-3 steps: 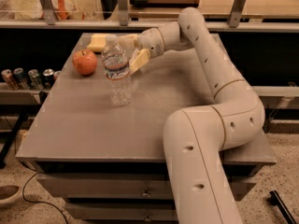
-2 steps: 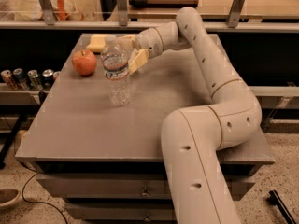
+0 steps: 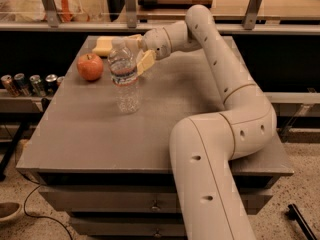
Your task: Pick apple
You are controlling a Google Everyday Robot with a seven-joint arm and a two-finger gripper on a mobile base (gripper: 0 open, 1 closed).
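Near the counter's far left corner: apple sits by the left edge | hand hovers toward the far edge, just behind the clear bottle, fingers spread, gripping nothing, apart from the apple | sponge at far edge

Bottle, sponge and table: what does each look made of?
Bottle: clear, glossy, thin plastic by the look; the table shows through it, and a label band wraps it. Sponge: pale yellow, matte, soft-edged block, probably foam. Table: grey, matte, finely textured top; laminate or metal, unclear. The gripper hovers open just behind the bottle, apart from the apple.
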